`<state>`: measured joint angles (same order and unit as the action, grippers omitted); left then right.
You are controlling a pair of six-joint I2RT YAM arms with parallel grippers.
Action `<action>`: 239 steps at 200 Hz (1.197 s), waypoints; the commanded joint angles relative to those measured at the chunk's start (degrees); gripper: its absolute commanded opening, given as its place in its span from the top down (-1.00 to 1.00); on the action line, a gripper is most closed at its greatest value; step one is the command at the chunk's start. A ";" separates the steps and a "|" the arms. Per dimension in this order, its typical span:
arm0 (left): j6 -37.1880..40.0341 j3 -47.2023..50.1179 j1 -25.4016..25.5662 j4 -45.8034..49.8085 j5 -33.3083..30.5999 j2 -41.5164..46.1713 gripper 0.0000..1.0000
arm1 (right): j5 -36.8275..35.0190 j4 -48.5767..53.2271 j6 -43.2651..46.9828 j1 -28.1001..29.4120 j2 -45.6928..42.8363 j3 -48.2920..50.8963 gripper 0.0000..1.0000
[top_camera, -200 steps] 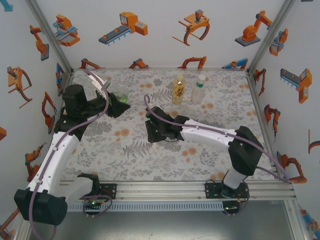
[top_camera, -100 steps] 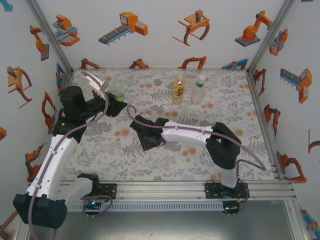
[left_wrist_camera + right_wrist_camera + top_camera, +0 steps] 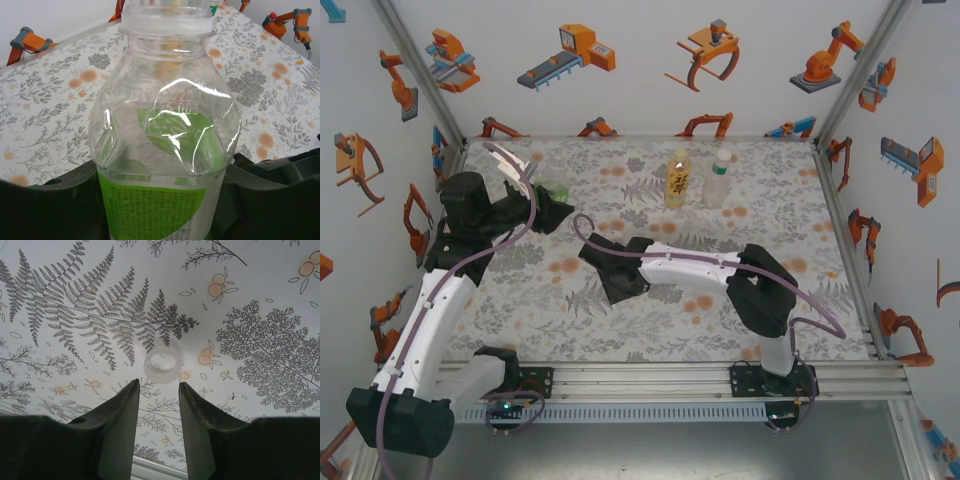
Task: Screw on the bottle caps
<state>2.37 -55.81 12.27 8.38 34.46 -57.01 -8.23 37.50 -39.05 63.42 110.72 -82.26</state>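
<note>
**A:** What is lying under everything?

**B:** A floral-print worktop (image 3: 770, 215) is carrying it all. The left arm (image 3: 430, 310) is stretching towards the far-left corner. The right arm (image 3: 690, 268) is reaching across to the left of the middle.

**A:** Where are the bottles standing?

**B:** Two are standing upright side by side at the far edge, near the middle. The yellow bottle (image 3: 678, 180) is on the left and the clear bottle (image 3: 718, 180) is just beside it on the right, wearing a white cap (image 3: 722, 156). Both are sitting well apart from the arms. The third, the green-labelled bottle (image 3: 165, 150), is sitting upright in the left end effector (image 3: 552, 208).

**A:** How is that end effector gripping it?

**B:** It is clamping the body low down. In the left wrist view its dark fingers (image 3: 50, 205) are pressing on both sides, at the level of the green label. The clear, dented shoulder and the neck are rising above them.

**A:** And the right end effector (image 3: 158, 384)?

**B:** It is hanging over the worktop with its fingers parted only narrowly. Nothing is sitting between them.

**A:** Is a loose cap showing anywhere?

**B:** Yes. A small translucent cap (image 3: 162, 362) is lying on the worktop over a fern leaf of the print. In the right wrist view it is showing just beyond the fingertips and in line with the gap. They are not touching it.
</note>
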 commanded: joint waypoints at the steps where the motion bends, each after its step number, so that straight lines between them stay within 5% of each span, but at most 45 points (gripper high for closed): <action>1: 0.29 -0.24 -0.41 -1.02 1.02 -0.25 1.00 | -0.27 1.24 -0.77 0.06 1.75 -1.57 0.23; 239: -0.18 -0.77 -0.32 -0.72 2.52 -1.46 1.00 | -0.01 0.45 0.20 0.08 5.10 -3.15 0.20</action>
<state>2.33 -55.81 12.27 8.40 35.57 -58.17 -8.23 37.32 -39.03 63.42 114.67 -83.42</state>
